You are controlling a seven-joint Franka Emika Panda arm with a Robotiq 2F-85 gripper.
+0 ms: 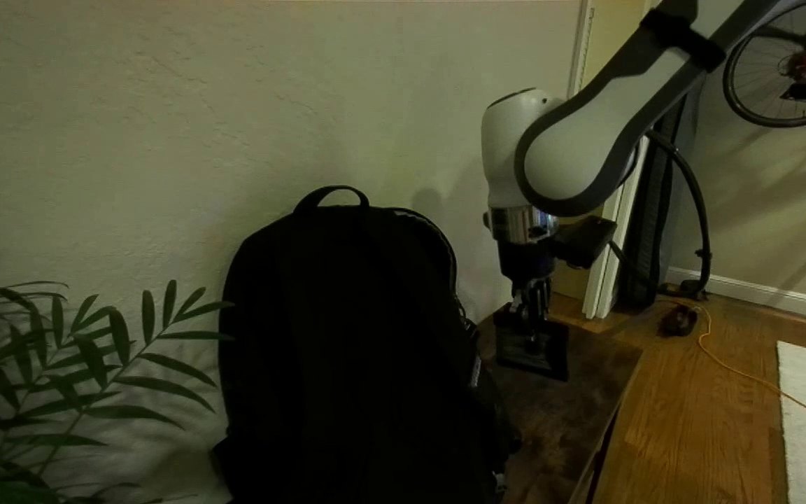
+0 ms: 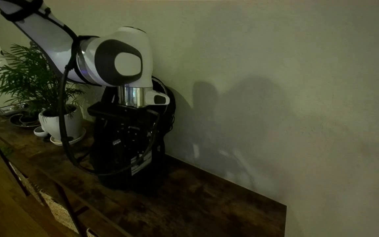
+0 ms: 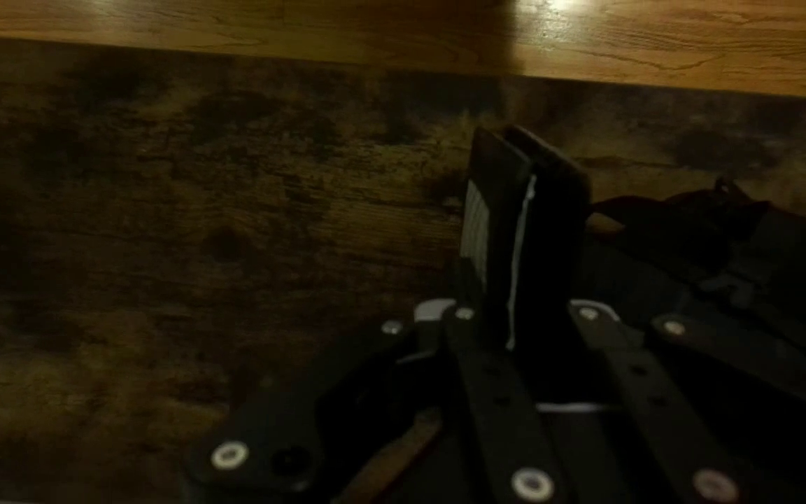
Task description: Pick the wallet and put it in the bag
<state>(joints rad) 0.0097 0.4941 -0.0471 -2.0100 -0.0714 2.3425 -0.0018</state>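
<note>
Robotiq gripper (image 3: 515,315): pointing down, clamped on the wallet (image 3: 529,231), pinching it by its two flat faces.
Wallet: dark, on edge, in the air over the tabletop (image 2: 215,204), just beside the black backpack (image 1: 347,336) and outside it; a pale line runs along its edge in the wrist view.
Black backpack: upright, rounded top up, close to the wall (image 1: 130,140).
Tabletop: brown, wood-grained.
Potted plant (image 2: 28,75): leafy, in a white pot (image 2: 73,122) on the tabletop.
Bicycle wheel (image 1: 786,68): in the background, upper right of an exterior view.
</note>
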